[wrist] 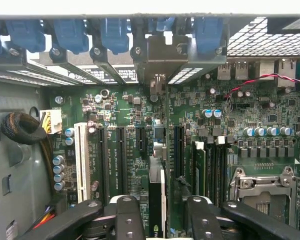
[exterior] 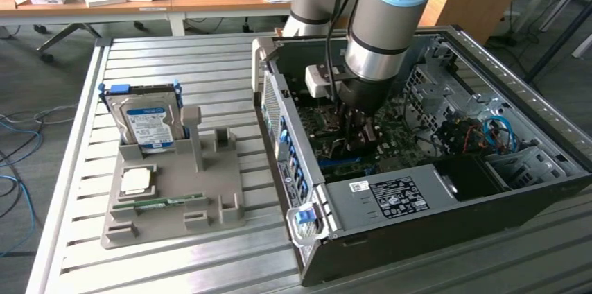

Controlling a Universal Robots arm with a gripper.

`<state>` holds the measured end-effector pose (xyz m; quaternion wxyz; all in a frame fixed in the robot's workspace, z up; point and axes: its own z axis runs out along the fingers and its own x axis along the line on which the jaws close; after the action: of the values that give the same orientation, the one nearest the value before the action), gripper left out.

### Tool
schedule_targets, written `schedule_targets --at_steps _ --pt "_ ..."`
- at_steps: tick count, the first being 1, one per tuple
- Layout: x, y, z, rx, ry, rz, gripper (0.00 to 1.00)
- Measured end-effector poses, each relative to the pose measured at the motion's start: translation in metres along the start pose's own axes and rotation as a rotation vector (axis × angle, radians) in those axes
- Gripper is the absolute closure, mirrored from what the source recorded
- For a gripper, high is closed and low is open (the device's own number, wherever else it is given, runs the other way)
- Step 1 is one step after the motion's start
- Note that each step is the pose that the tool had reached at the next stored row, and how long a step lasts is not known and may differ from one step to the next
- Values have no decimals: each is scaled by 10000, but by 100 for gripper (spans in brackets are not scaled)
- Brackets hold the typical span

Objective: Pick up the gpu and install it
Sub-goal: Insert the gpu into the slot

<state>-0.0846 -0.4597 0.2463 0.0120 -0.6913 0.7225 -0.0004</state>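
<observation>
The gpu [wrist: 157,195] stands edge-on in a motherboard [wrist: 270,115] slot at lower centre of the wrist view, its long axis running toward the bracket [wrist: 165,52]. The hand [wrist: 157,217] straddles it, fingers [wrist: 127,215] apart, not gripping.

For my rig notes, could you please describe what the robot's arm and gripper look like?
The arm is built of thick silver-grey cylindrical tubes with light blue joint caps and a black band; a black cable runs down beside it. The gripper has black fingers with round fasteners and white trim.
</observation>
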Motion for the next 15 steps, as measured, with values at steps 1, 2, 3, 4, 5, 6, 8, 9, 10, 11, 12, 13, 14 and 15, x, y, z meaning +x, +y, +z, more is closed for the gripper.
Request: schedule_targets --at_steps 1,2,3,4,5,6,8,9,10,11,12,13,14,15 --pt "0 0 0 0 0 0 60" --pt "0 0 0 0 0 0 60" --pt "0 0 -3 0 0 0 60" --pt "0 0 -13 0 0 0 60" --pt "-1 -1 -29 1 -1 0 60" --pt "-1 -1 -52 -1 1 0 60" --pt "-2 -2 -103 1 -1 0 60" --pt "-2 -2 -136 0 0 0 60" --pt "-3 -3 -175 0 -3 0 60" --pt "-4 -4 -213 1 -7 0 60" --pt "-4 -5 -253 0 -5 -1 60" --pt "-5 -5 -294 0 -7 0 60" --pt "-6 -6 -335 0 -7 0 60" --pt "-6 -7 -380 1 -6 0 60"
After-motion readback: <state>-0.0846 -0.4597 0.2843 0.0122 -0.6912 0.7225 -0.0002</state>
